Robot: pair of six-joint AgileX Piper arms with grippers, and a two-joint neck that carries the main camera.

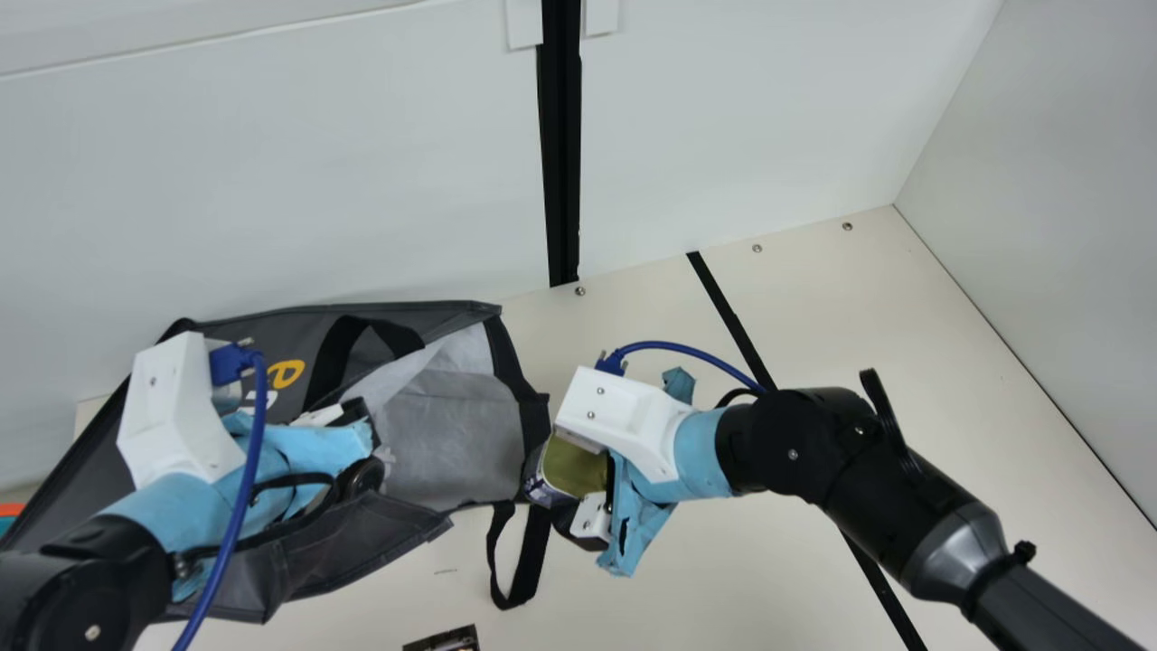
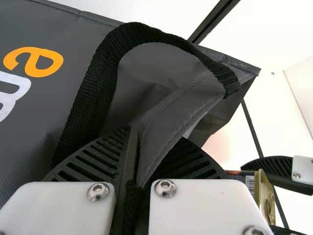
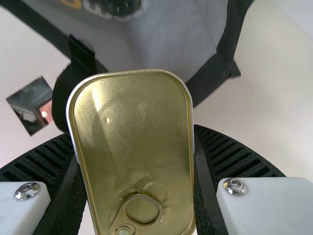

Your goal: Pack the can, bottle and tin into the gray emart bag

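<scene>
The gray emart bag (image 1: 452,434) lies on its side at the left of the main view, its mouth facing right. My left gripper (image 1: 372,449) is at the bag; in the left wrist view the left gripper (image 2: 134,161) is shut on a fold of the gray bag (image 2: 171,112), beside a black handle. At the bag's mouth, my right gripper (image 1: 553,484) holds the tin (image 1: 576,467). The right wrist view has the tin (image 3: 134,147) squeezed between both fingers of the right gripper (image 3: 134,166), its gold pull-ring lid towards the camera and the bag's opening beyond.
A small dark printed square (image 1: 443,639) lies on the table (image 1: 723,561) at the main view's bottom edge. A black handle loop (image 1: 520,561) hangs from the bag's mouth onto the table. A white wall (image 1: 316,163) rises behind the bag. Inside the bag is a dark object (image 3: 122,6), unclear which.
</scene>
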